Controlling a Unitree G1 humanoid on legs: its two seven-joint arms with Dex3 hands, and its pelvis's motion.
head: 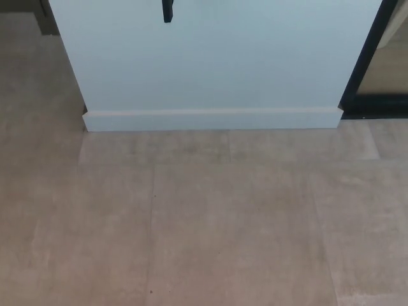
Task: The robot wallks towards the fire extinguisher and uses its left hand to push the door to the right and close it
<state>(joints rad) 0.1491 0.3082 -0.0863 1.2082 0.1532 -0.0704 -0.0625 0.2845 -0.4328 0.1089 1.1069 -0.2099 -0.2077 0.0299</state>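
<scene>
Across the top of the head view stood a pale blue-white panel [217, 57], seemingly the door or cabinet front, with a white baseboard [213, 119] along its foot. A small black fitting [167, 10] hung at its upper edge. To the right ran a black frame [368, 60], slanting down to the floor. Beige tiled floor [210, 223] filled everything below. Neither hand showed, so their state could not be told; no fire extinguisher was visible.

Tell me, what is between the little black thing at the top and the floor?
In the head view, only plain pale wall and its white baseboard lie between the black thing and the tiled floor.
</scene>
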